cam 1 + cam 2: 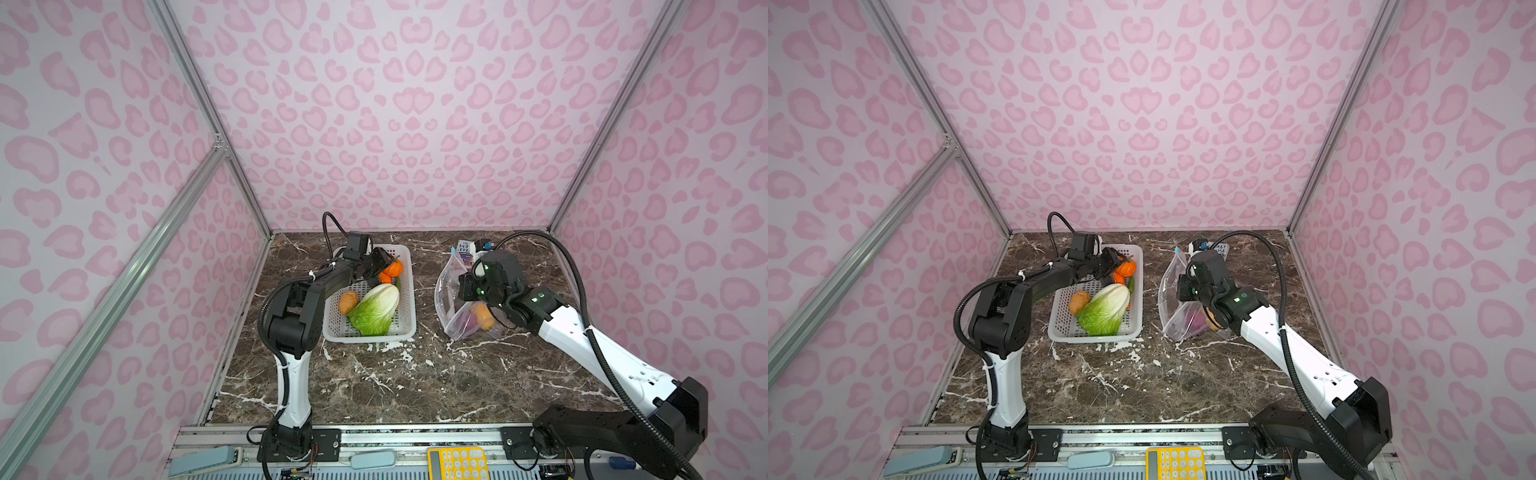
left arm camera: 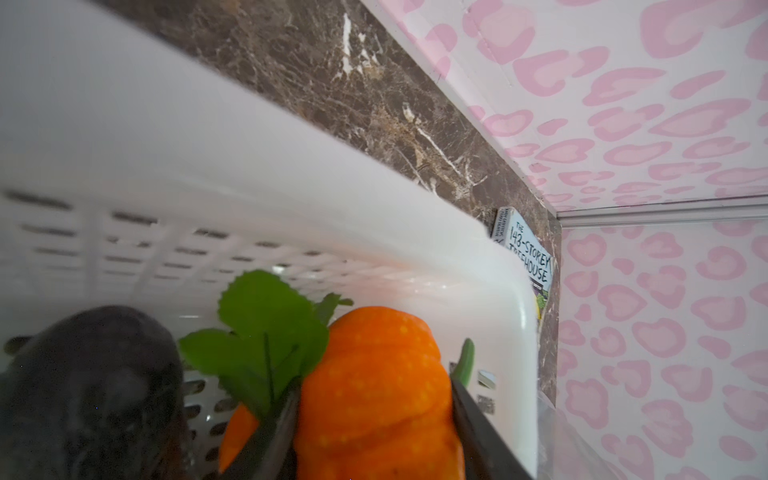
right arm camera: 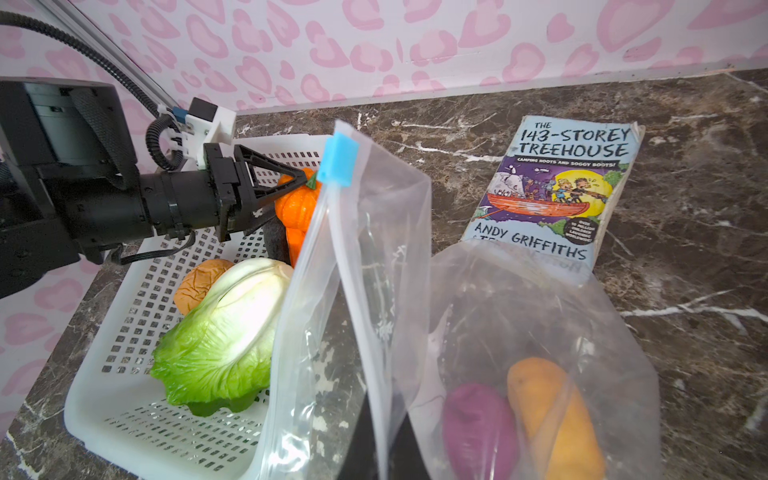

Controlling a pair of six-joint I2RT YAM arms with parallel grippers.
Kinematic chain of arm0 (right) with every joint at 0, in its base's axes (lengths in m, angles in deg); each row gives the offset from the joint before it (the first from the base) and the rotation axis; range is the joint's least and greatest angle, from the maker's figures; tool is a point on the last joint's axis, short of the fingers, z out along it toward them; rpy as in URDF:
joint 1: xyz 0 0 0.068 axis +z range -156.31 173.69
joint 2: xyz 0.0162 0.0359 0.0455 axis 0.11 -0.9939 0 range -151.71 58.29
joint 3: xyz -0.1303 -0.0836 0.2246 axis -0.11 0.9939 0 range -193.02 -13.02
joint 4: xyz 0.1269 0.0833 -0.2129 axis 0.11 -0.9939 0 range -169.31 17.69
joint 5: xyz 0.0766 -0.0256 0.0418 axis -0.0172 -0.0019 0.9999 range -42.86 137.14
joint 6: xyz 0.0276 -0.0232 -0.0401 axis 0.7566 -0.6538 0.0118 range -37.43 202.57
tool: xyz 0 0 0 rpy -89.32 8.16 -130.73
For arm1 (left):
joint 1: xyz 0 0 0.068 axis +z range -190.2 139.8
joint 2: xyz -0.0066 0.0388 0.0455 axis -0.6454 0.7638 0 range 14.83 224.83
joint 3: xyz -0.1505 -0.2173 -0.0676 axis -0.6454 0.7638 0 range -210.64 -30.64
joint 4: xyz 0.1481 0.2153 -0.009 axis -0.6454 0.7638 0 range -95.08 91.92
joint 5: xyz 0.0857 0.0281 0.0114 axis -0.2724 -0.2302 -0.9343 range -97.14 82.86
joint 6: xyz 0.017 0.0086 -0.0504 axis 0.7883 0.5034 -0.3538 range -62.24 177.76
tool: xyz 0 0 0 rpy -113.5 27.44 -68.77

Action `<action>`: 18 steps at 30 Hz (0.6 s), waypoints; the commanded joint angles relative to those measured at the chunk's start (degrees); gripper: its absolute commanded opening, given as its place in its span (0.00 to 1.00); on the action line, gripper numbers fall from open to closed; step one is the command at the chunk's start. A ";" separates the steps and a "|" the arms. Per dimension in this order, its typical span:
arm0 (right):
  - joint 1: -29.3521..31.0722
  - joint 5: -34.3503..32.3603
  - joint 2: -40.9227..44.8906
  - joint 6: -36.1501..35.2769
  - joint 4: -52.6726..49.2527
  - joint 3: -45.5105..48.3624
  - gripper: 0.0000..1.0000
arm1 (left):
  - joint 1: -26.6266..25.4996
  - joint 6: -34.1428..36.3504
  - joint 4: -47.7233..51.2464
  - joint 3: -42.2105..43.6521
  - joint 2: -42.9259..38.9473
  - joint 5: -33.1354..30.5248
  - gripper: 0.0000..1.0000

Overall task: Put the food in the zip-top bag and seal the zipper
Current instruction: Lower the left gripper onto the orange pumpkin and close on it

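Calculator: yellow, lay on the front rail, off the table.
Basket: white and perforated, stood on the table left of centre.
Potato: tan, lay in the basket, touching the cabbage's left side.
Cabbage: green and white, lay across the basket's near half.
Left tool: reached into the basket's far end, its fingers pressed against both sides of the pumpkin, clamped on it.
Pumpkin: orange with green leaves, sat at the basket's far end.
Bag: clear, stood just right of the basket, its mouth gaping.
Zipper: was unsealed, with the blue slider at its far end.
Onion: purple, lay in the bag's bottom.
Second potato: lay beside the onion, inside the bag.
Right tool: fingers were together, pinched on the bag's right rim.
Book: lay flat by the back wall, just behind the bag.
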 commanded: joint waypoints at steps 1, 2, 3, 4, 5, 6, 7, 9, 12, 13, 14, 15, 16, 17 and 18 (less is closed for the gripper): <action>-0.03 -0.49 0.20 -0.41 0.52 0.51 0.00 | 0.26 2.00 -1.18 0.74 -2.89 -0.48 0.47; -0.06 -0.49 0.21 -0.38 0.52 0.44 0.00 | 0.30 2.59 -0.98 1.12 -3.83 -0.83 0.46; -0.16 -0.50 0.16 -0.37 0.52 0.40 0.00 | 0.35 3.28 -0.66 1.43 -4.72 -1.29 0.47; -0.15 -0.41 0.15 -0.38 0.52 0.38 0.00 | 0.44 3.73 -0.38 1.75 -5.50 -1.71 0.46; -0.16 -0.43 0.16 -0.43 0.52 0.38 0.00 | 0.53 4.27 -0.13 2.18 -6.55 -2.17 0.46; -0.15 -0.41 0.24 -0.46 0.52 0.38 0.00 | 0.59 4.90 0.08 2.69 -7.57 -2.66 0.46; -0.15 -0.49 0.24 -0.44 0.52 0.38 0.00 | 0.62 5.49 0.23 3.23 -8.71 -3.06 0.46; -0.24 -0.45 0.29 -0.41 0.52 0.46 0.00 | 0.62 6.72 0.67 4.19 -10.90 -3.27 0.46; -0.24 -0.49 0.33 -0.32 0.78 0.55 0.00 | 0.57 8.51 0.54 6.20 -14.50 -2.30 0.46; -0.24 -0.41 0.24 -0.23 0.87 0.56 0.00 | 0.61 9.00 0.69 6.29 -15.65 -2.30 0.46; -0.15 -0.41 0.17 -0.19 0.96 0.55 0.00 | 0.58 9.52 1.05 7.92 -16.47 -2.41 0.46; -0.19 -0.28 0.08 -0.13 1.05 0.55 0.00 | 0.62 10.19 1.32 8.35 -17.14 -2.56 0.46; -0.26 -0.06 -0.02 -0.08 1.21 0.55 0.00 | 0.61 10.57 1.71 8.72 -17.52 -2.85 0.46; -0.23 0.10 -0.17 0.00 1.44 0.57 0.00 | 0.58 10.76 2.00 8.80 -17.66 -2.98 0.46; -0.25 0.37 -0.23 0.01 1.66 0.56 0.00 | 0.62 10.94 2.03 9.01 -17.58 -3.00 0.46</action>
